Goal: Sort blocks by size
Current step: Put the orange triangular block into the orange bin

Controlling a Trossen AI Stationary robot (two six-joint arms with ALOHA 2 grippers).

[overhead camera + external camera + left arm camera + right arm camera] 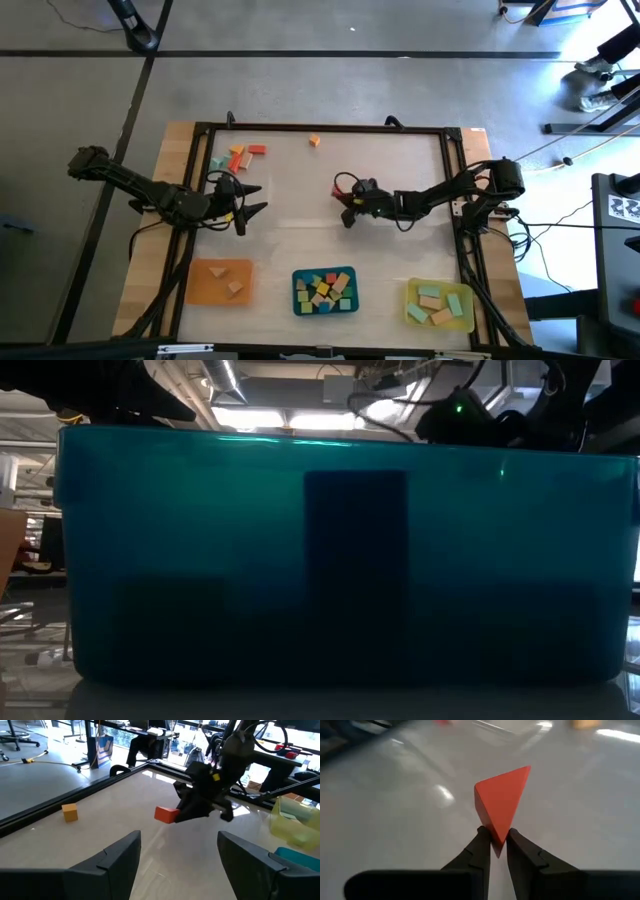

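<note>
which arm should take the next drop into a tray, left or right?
Right. The right gripper is already shut on a red triangular block, over mid-table in the high view. The left gripper is open and empty, near the loose blocks at the far left.

Evenly lit from overhead, with soft glare streaking the white table (410,785) in the wrist views. Dim and murky behind the teal tray (200,560) filling the low view, ceiling lights (225,380) bright above it. Blurred, perhaps by motion, behind the red block (502,800).

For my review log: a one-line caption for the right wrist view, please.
Right claw pinches the tip of a red triangular block above the white table.
</note>
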